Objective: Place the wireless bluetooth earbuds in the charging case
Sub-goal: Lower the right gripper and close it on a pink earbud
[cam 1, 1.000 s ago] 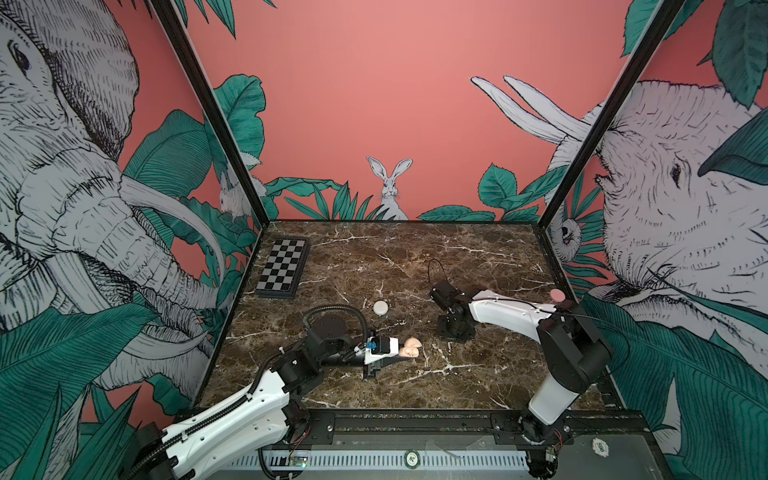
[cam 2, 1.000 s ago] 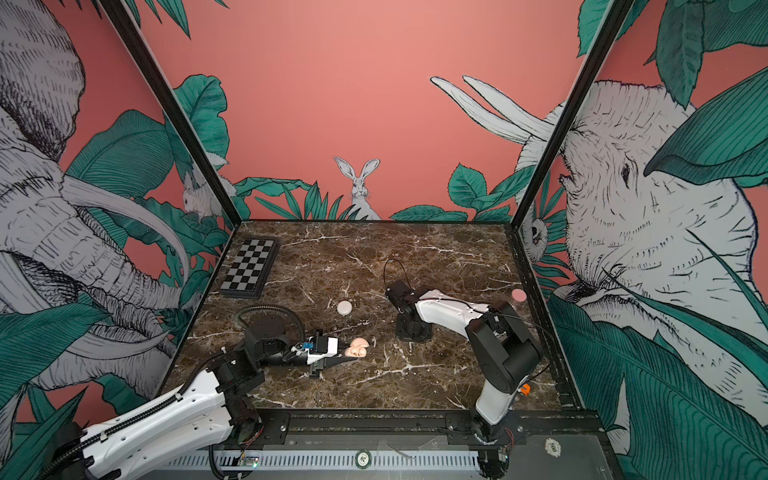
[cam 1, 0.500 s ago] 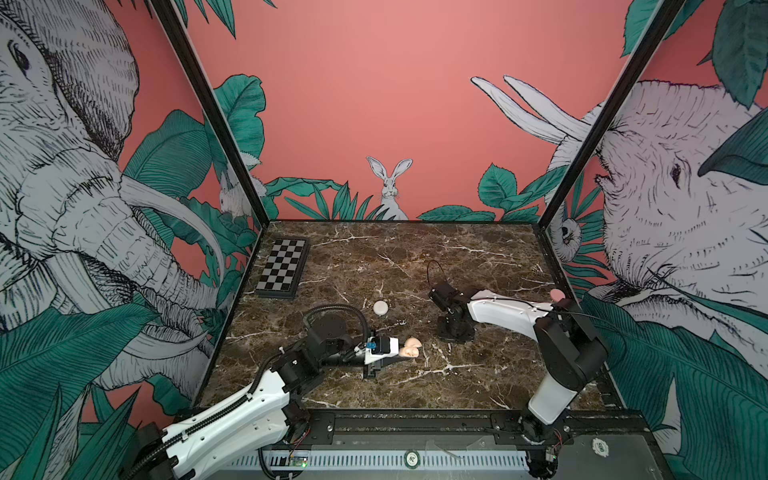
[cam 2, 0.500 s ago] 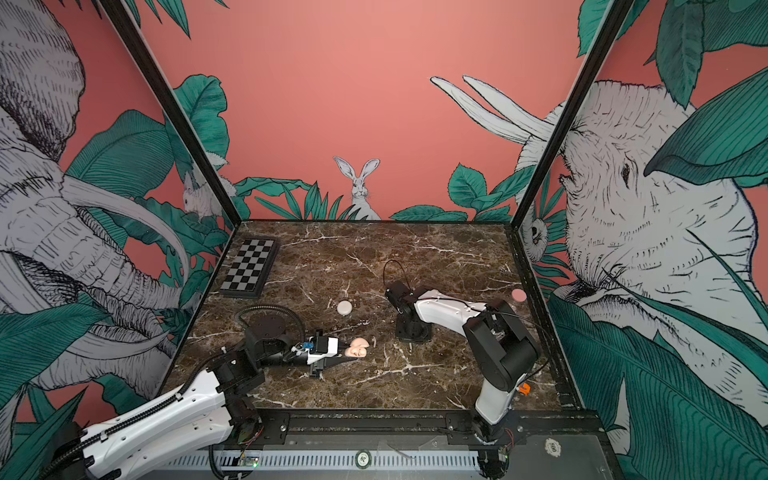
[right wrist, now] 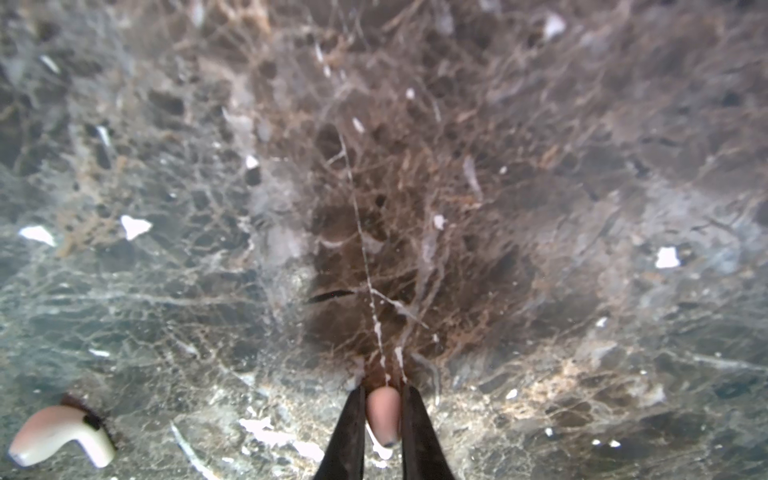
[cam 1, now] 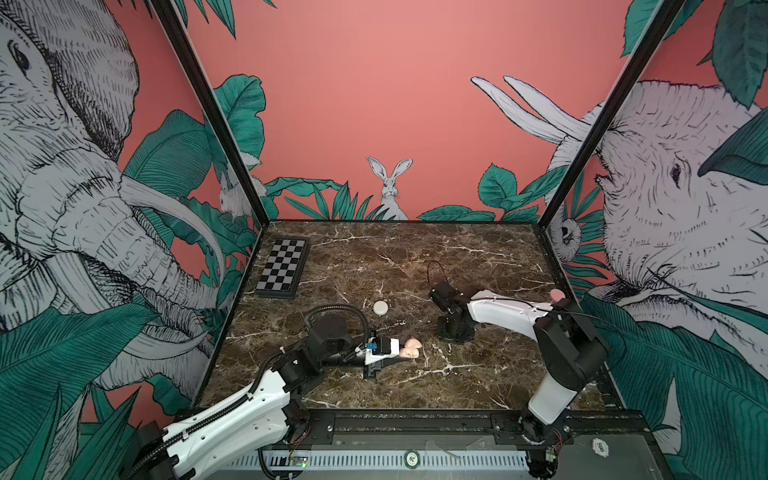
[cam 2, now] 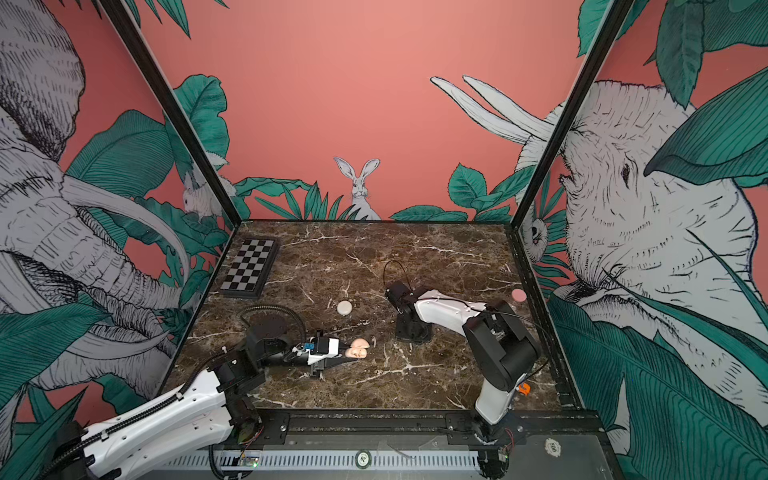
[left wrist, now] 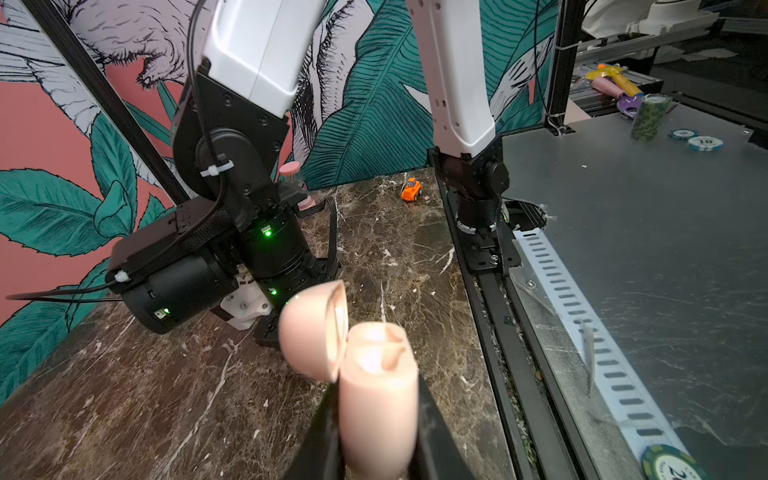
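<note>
My left gripper (cam 1: pixel 400 353) is shut on the pink charging case (cam 1: pixel 412 348), held high over the marble near the table's front middle. In the left wrist view the case body (left wrist: pixel 378 399) sits between the two black fingers, and its lid (left wrist: pixel 311 332) hangs open to one side. My right gripper (cam 1: pixel 455 334) points straight down at the table, to the right of the case. In the right wrist view the right gripper (right wrist: pixel 384 390) is shut on one of the earbuds (right wrist: pixel 384 415), right at the marble. A second whitish earbud (right wrist: pixel 58 432) lies loose on the table beside it.
A white round puck (cam 1: pixel 380 308) lies behind the case. A clear object with a pink top stands by the right wall, and a checkerboard (cam 1: pixel 282 268) lies at the back left. A small orange toy car (left wrist: pixel 411 190) stands near the right arm's base.
The right arm's elbow has edged slightly left while its gripper stayed down at the same spot on the table. The left arm and the case have not moved.
</note>
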Tool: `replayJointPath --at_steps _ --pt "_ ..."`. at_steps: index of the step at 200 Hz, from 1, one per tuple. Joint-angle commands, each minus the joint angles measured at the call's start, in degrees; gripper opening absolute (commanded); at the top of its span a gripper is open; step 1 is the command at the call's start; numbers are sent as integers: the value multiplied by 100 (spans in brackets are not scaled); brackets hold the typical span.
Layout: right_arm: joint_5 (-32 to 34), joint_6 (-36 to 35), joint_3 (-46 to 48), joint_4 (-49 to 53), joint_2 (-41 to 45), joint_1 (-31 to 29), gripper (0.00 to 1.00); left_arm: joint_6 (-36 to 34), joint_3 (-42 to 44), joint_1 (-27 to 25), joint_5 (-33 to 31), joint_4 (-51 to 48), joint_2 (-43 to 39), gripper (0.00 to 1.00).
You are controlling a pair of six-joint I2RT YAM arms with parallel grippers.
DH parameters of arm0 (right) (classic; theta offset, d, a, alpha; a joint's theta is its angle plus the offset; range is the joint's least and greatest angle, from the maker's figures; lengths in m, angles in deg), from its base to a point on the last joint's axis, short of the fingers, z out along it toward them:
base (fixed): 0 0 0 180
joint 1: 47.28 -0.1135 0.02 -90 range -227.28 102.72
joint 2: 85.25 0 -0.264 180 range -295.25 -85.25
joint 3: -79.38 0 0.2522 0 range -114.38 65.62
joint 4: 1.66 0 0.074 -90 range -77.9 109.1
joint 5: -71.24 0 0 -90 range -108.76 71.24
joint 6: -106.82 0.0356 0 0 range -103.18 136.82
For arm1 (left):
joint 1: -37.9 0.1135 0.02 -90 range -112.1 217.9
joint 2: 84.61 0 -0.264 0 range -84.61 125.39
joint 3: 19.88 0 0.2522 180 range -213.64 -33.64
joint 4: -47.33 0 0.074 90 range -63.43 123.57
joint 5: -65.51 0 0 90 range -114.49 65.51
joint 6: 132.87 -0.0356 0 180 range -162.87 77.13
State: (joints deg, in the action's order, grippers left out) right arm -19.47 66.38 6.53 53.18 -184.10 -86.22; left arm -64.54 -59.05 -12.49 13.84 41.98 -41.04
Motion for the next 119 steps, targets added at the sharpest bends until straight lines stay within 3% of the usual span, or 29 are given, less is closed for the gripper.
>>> replayJointPath --at_steps 1,119 --pt "31 98 183 62 -4 52 14 -118 -207 -30 70 -50 -14 0" --pt "-104 189 503 -408 423 106 14 -144 -217 -40 35 -93 3 0"
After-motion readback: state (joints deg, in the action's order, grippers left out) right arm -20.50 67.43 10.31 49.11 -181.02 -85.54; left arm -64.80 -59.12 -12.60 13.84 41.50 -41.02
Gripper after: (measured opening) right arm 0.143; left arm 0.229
